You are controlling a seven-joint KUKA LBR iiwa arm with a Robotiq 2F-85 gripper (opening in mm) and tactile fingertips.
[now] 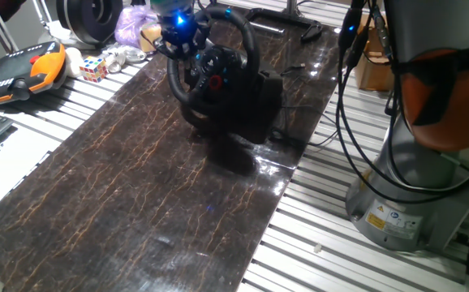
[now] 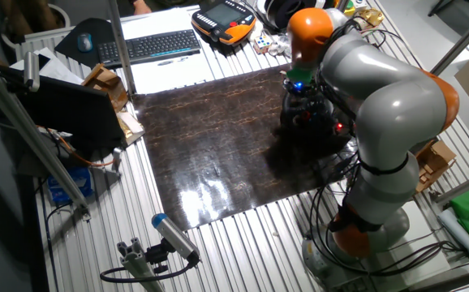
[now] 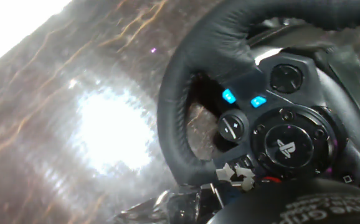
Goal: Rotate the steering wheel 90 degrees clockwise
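Steering wheel (image 1: 218,69) stands upright on its bulky black base (image 1: 259,105) at the far end of the dark marbled mat (image 1: 137,195) on the slatted bench (image 1: 316,235). Hand (image 1: 179,36), blue light lit, sits at the rim's upper left edge; whether the fingers are closed on the rim cannot be told. Hand view: leather rim close up, hub (image 3: 286,140) with two blue lights.

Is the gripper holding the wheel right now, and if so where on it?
It cannot be told. The gripper sits at the upper left of the steering wheel rim, but no view shows clearly whether the fingers are closed on it.
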